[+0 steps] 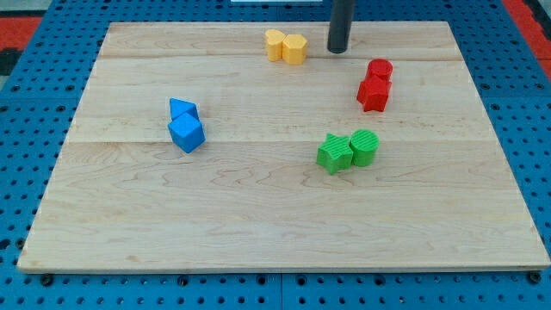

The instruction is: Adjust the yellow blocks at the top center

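Note:
Two yellow blocks sit touching at the view's top centre: a heart-shaped yellow block (275, 44) on the left and a hexagonal yellow block (294, 49) on the right. My tip (337, 50) stands on the board just to the right of the hexagonal block, with a small gap between them. The dark rod rises out of the view's top.
A red cylinder (380, 70) and a red star-like block (374, 92) touch at the right. A green star (334, 153) and a green cylinder (364, 147) touch at centre right. Two blue blocks (184, 126) touch at the left. The wooden board (258, 224) lies on a blue pegboard.

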You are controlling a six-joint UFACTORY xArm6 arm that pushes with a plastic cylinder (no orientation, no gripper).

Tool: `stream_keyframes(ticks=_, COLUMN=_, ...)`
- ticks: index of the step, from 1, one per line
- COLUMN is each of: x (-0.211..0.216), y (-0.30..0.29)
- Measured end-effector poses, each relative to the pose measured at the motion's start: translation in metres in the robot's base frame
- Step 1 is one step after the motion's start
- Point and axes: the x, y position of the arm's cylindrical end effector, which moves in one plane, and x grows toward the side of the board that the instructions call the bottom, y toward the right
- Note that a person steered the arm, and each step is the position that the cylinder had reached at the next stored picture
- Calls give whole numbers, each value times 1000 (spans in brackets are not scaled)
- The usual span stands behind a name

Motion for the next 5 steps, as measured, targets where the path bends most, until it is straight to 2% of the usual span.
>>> stream_keyframes(ticks=2, x=0, y=-22)
stream_keyframes(ticks=3, x=37, y=-22)
stream_keyframes(ticks=4, x=47, y=-34)
stream_keyframes(ticks=5, x=19, y=-37)
